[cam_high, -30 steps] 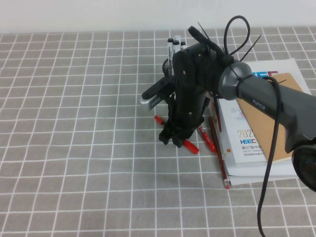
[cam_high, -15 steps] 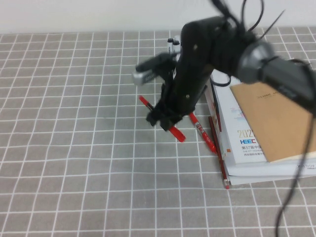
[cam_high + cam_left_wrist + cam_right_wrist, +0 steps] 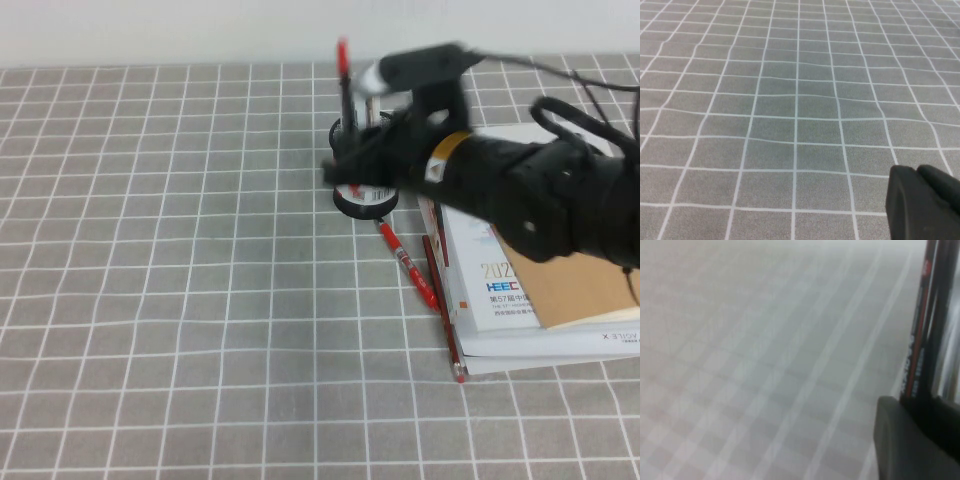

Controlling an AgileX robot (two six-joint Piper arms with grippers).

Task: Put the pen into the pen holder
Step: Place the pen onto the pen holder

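On the white booklet point(image 3: 500, 290) lying on my worktop point(image 3: 150, 250) I can read "HEEC" in blue, with the start of a year, "202", in pale yellow figures just above it; the brown notebook point(image 3: 560, 260) lying over it hides the rest. Below "HEEC" a line begins with "57" among Chinese characters I cannot make out. Near that booklet's near right corner sits a tiny dark mark that I cannot decipher. The label on the pen holder point(image 3: 362, 196) is too blurred to read.
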